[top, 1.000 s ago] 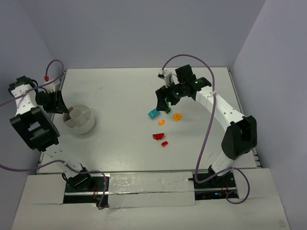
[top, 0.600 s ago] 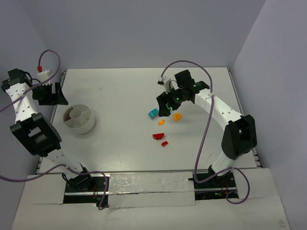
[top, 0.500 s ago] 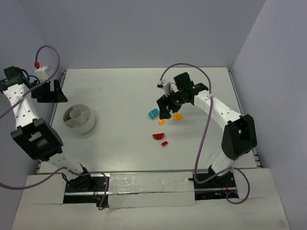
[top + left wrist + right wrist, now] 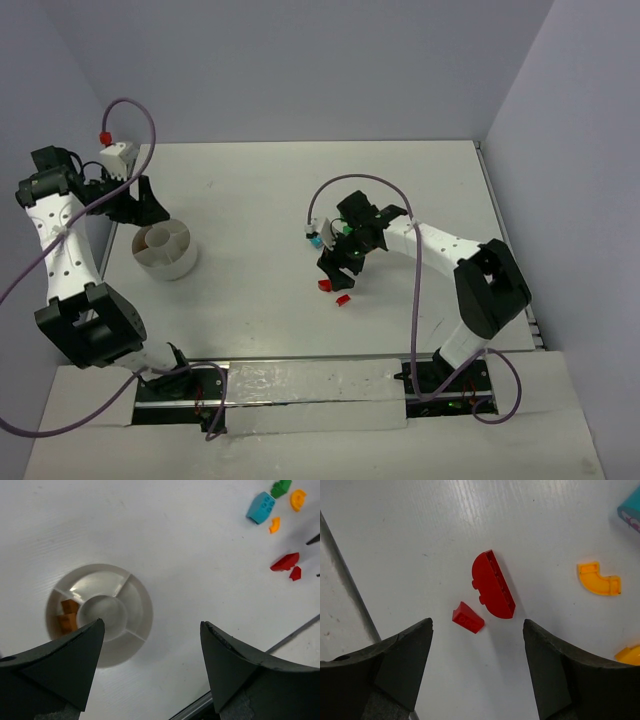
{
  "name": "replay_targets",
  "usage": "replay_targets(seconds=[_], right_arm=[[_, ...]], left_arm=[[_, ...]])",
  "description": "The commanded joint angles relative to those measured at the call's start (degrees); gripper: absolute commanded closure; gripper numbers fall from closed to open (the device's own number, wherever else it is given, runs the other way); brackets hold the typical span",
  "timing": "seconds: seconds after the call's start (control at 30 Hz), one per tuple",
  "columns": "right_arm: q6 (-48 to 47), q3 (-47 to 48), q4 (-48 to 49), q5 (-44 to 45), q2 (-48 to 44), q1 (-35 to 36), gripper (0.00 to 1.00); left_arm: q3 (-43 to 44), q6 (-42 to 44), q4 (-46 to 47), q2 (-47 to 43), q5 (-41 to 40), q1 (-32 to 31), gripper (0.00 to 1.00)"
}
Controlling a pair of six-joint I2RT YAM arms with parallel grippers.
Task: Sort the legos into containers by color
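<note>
The white divided bowl (image 4: 165, 250) stands at the left; in the left wrist view its rim (image 4: 142, 625) shows, with orange bricks (image 4: 67, 616) in one compartment. My left gripper (image 4: 152, 208) hangs open and empty above the bowl (image 4: 151, 624). My right gripper (image 4: 338, 268) is open and empty above the red bricks (image 4: 476, 623). A red half-round brick (image 4: 493, 585) and a small red wedge (image 4: 468, 620) lie on the table between its fingers. Orange curved bricks (image 4: 599, 578), a cyan brick (image 4: 260, 507) and a green brick (image 4: 281, 487) lie beyond.
The table (image 4: 250, 200) is white with walls at the back and sides. A metal strip (image 4: 350, 585) runs along the near edge. The right arm covers most of the brick cluster in the top view; the red bricks (image 4: 324, 286) show just beside it.
My right gripper has moved from the green and cyan bricks toward the near side, over the red bricks. My left arm has swung from the far left wall back over the bowl.
</note>
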Motion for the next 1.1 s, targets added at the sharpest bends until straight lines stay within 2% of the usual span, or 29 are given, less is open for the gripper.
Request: replay_targets(seconds=[0.0, 0.2, 0.7, 0.93, 1.07], right_arm=[[-4.3, -0.6, 5.4, 0.8, 2.1, 0.6, 0.24], [-5.7, -1.2, 9.0, 1.8, 4.9, 1.9, 0.33], [-8.1, 0.7, 5.4, 6.3, 10.2, 5.8, 0.52], [-7.9, 1.2, 5.0, 5.7, 9.0, 6.0, 0.76], [-6.4, 3.0, 4.2, 0.2, 5.1, 5.9, 0.82]], left_arm=[[-4.0, -1.5, 4.7, -5.2, 0.2, -3.8, 0.13], [-7.5, -3.8, 8.4, -8.2, -1.0, -7.7, 0.13], [-8.5, -6.4, 11.0, -8.4, -0.2, -10.5, 0.15], [-10.7, -7.1, 12.2, -10.1, 2.1, -10.6, 0.18], [-14.5, -7.2, 13.5, -12.6, 8.0, -10.6, 0.23]])
